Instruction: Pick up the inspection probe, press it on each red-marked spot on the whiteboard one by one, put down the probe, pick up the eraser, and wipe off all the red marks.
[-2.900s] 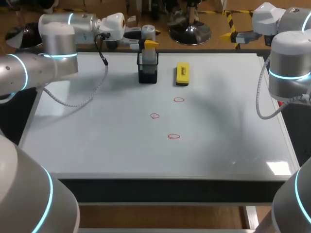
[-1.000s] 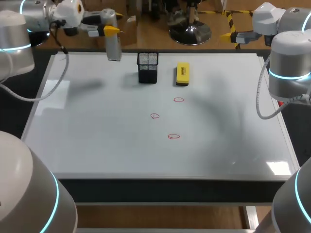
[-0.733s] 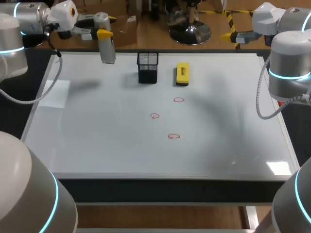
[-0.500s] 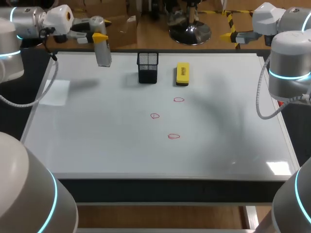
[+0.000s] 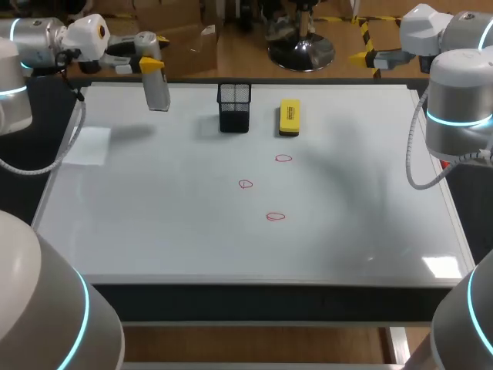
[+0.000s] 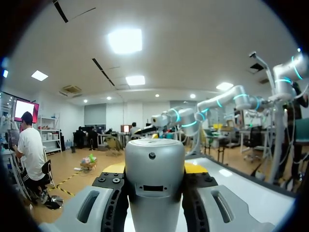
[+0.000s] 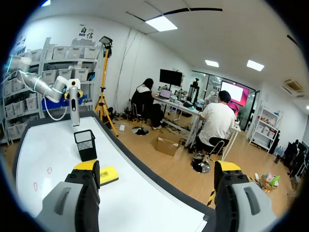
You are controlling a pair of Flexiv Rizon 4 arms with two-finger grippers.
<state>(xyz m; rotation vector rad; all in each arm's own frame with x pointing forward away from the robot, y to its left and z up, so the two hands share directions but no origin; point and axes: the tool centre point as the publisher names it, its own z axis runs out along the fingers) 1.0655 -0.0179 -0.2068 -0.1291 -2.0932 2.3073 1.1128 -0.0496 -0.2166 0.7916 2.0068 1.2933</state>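
Left gripper [image 5: 148,63], jaws clamped on the probe [image 5: 156,91], hangs over the far left corner of the whiteboard [image 5: 154,231], well apart from the red marks [image 5: 245,184]; right gripper [image 7: 157,174] gapes wide, empty. Pressed off-square, the probe could slip in the grip and smear or miss a mark

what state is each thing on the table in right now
inspection probe: held roughly upright in the air
left hand: shut on the inspection probe
right hand: open, empty
mesh holder: upright, nothing sticking out
eraser: lying flat, untouched
red marks: all three unwiped
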